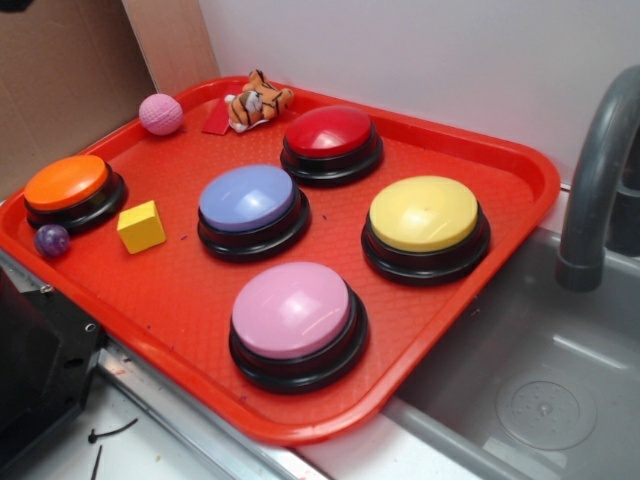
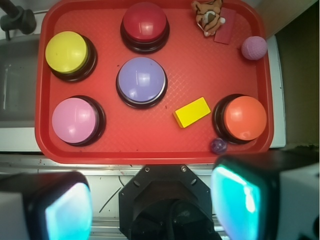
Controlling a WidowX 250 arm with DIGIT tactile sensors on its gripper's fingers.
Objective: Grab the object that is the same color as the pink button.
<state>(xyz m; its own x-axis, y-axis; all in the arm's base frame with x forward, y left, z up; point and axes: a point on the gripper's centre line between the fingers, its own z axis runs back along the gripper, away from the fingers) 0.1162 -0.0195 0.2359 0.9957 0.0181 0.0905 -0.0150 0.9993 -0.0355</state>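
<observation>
Your target, the pink ball (image 1: 160,114), sits in the tray's (image 1: 480,300) far corner near the tiger toy (image 1: 258,100), well apart from the pink button (image 1: 292,310). It probably handles light, soft and grippy; pinch it across the middle. Jaws stand wide apart, high above the tray.

Gripper (image 2: 152,205): high up, aimed straight down, at the near edge of the scene.
Fingers (image 2: 67,210): spread wide apart, nothing between them.
Contact: none.
Exterior view: gripper not identifiable.
</observation>
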